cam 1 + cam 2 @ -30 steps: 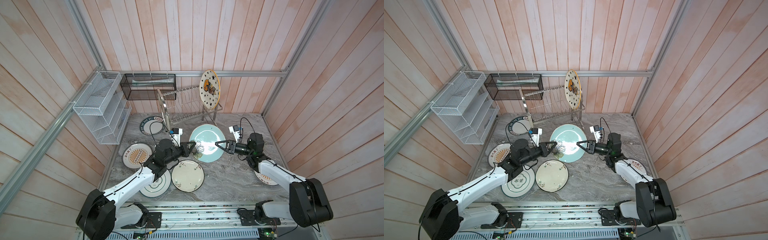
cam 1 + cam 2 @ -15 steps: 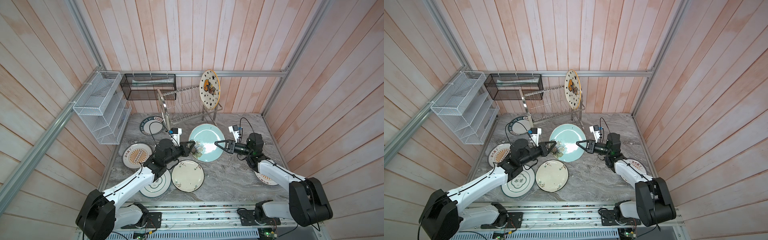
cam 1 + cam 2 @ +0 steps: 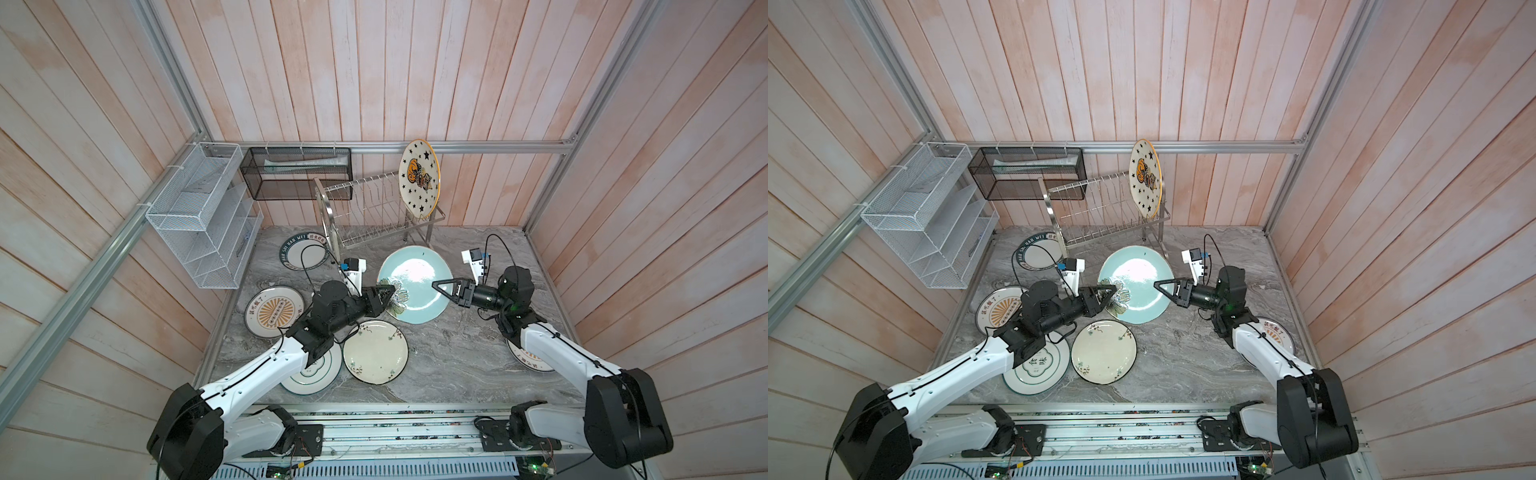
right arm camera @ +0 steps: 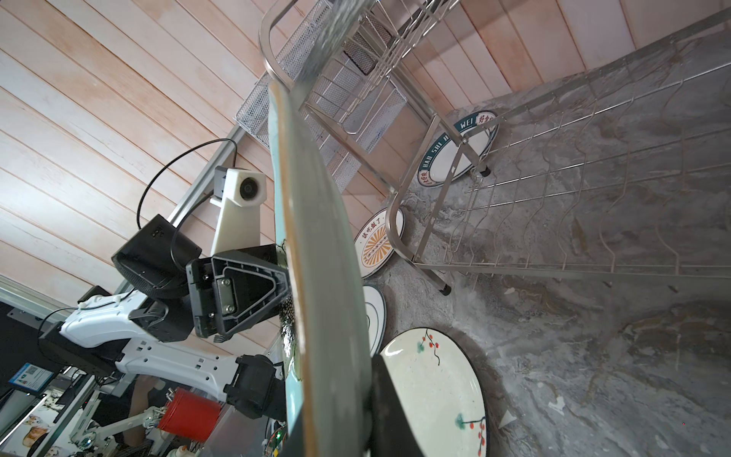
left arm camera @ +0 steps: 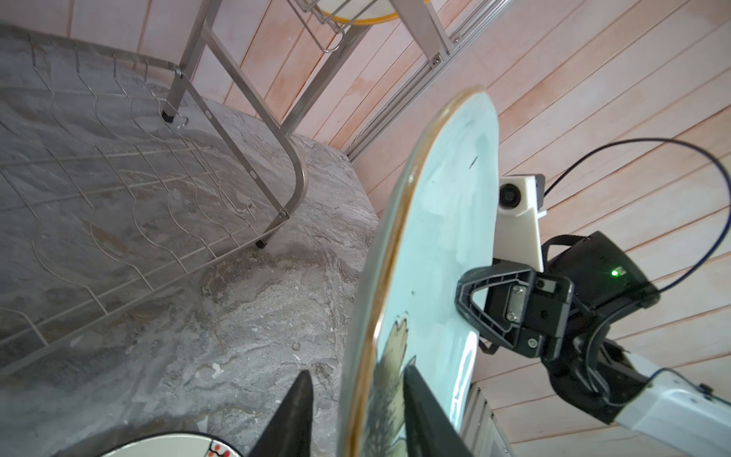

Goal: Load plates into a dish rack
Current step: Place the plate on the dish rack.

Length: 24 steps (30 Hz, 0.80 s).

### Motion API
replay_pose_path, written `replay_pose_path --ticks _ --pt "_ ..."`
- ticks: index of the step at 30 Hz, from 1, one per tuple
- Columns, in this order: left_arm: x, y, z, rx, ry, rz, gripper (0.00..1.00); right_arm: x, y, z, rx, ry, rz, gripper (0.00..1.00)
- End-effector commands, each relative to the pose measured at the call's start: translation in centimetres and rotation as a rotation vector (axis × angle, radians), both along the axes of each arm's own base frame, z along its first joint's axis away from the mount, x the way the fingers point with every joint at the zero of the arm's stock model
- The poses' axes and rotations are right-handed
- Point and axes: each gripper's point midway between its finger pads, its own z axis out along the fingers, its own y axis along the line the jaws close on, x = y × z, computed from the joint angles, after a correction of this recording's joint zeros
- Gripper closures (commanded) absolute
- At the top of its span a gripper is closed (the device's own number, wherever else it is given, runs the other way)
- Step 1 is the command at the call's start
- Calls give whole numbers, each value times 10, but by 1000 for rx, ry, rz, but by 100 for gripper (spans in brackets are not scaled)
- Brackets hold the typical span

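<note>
A pale blue plate [image 3: 415,284] [image 3: 1136,284] with a flower print hangs above the marble table between my two grippers. My right gripper [image 3: 436,286] [image 4: 336,376] is shut on its right rim. At the opposite rim my left gripper [image 3: 388,293] [image 5: 358,372] is open; its jaws straddle the edge, with a gap on the underside. The steel dish rack [image 3: 374,208] stands at the back, with a star-patterned plate [image 3: 419,178] upright at its right end. A cream blossom plate [image 3: 376,351], a sunburst plate [image 3: 274,311] and a lettered plate [image 3: 303,251] lie flat.
A green-lined plate [image 3: 311,374] lies under my left arm and another plate [image 3: 528,357] under my right arm. A white mesh shelf [image 3: 199,212] and a black mesh basket [image 3: 297,172] hang on the back-left walls. Wooden walls close three sides.
My left gripper's jaws have parted from the pale blue plate's rim. The right gripper keeps its hold, and the plate has barely moved.
</note>
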Motion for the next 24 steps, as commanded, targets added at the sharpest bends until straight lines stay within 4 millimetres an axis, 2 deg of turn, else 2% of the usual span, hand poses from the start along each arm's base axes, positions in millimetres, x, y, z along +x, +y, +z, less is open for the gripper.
replay_pose_path --ticks 1,3,6,11,16,19,24 --pt "0 3 15 -4 -47 12 48 1 -9 35 17 -136 -32 100" --pt "1 6 15 3 -49 32 42 5 -18 36 8 -139 -68 100" --pt "0 12 19 4 -68 53 40 9 -29 42 -7 -163 -106 100" --pt "-3 18 25 3 -99 71 38 11 -43 69 -18 -245 -188 100" --pt "-6 20 30 -8 -123 73 37 13 -52 110 3 -348 -236 100" --pt "-8 22 33 -7 -137 82 37 16 -54 144 20 -424 -267 100" --pt "-10 24 36 -11 -152 89 34 41 -69 198 66 -516 -430 100"
